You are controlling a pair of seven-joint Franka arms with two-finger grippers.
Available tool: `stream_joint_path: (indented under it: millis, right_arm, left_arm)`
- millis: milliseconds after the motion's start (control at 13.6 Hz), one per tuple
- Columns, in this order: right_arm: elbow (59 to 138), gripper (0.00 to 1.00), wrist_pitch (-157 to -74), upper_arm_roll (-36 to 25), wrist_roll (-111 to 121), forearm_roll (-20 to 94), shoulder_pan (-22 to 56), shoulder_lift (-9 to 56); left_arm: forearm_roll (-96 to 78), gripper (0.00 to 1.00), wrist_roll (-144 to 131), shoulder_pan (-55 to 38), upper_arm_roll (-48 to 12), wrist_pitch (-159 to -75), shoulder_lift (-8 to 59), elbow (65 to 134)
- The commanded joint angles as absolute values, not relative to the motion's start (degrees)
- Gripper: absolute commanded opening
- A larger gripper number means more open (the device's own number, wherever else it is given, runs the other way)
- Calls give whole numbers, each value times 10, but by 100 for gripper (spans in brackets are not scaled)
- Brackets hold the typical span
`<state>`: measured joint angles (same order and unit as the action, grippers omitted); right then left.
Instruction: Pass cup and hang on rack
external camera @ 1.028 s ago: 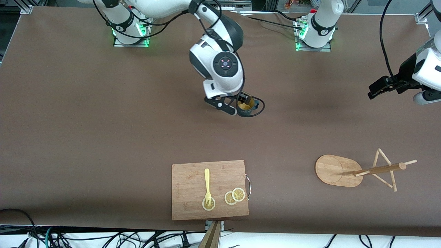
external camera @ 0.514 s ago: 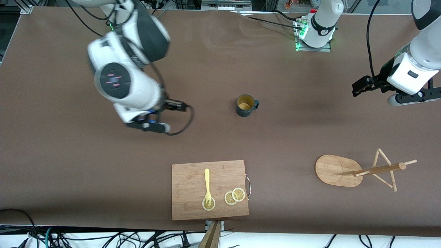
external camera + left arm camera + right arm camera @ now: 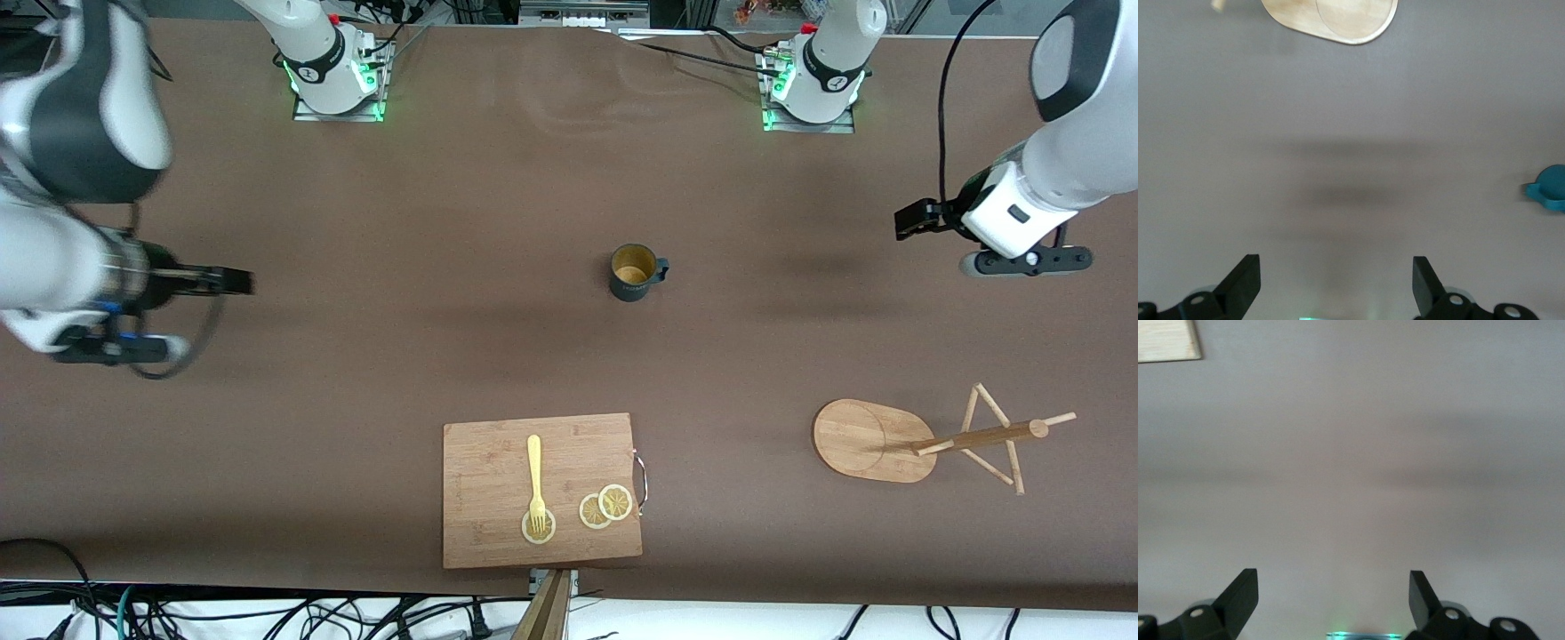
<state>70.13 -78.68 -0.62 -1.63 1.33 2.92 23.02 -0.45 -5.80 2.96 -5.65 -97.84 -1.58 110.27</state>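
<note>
The dark teal cup (image 3: 635, 272) stands upright on the brown table, mouth up, handle toward the left arm's end; nothing touches it. Its edge shows in the left wrist view as the cup (image 3: 1548, 190). The bamboo rack (image 3: 925, 440) sits nearer the front camera toward the left arm's end; its oval base (image 3: 1331, 17) and the tip of a peg show in the left wrist view. My left gripper (image 3: 905, 221) (image 3: 1335, 268) hangs open and empty over bare table between cup and table end. My right gripper (image 3: 233, 283) (image 3: 1333, 583) is open and empty over bare table at the right arm's end.
A wooden cutting board (image 3: 484, 524) lies near the table's front edge, nearer the front camera than the cup. On it are a yellow fork (image 3: 534, 476) and lemon slices (image 3: 605, 507). A corner of the board (image 3: 1168, 340) shows in the right wrist view.
My right gripper let go of the cup and swung away to the right arm's end of the table. The cup stayed standing. My left gripper moved a little toward the cup.
</note>
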Motion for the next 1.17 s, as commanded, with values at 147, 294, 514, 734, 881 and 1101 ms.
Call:
stream_joint_path:
  millis: [147,294,514,734,881,1101]
  right_arm:
    - [810,100,-788,-1,7,5,-16,91]
    - [809,100,-800,-1,11,7,-15,72]
    - [815,100,-809,-11,10,4,-15,40]
    - [838,100,-821,-21,20,3,-13,19]
    - [838,100,-815,-18,9,4,9,18]
    - [829,100,-801,-21,14,6,7,32]
  left_arm:
    - [-42,100,-18,35,-69,-1141,-118,1315]
    - [-79,100,21,35,-83,-1188,-116,1349]
    - [-172,100,201,43,-85,-1262,-103,1397]
    - [-276,100,462,72,-97,-1259,-84,1404]
    - [-377,100,639,92,-99,-1256,-58,1417]
    - [-490,100,883,103,-100,-1247,9,1419]
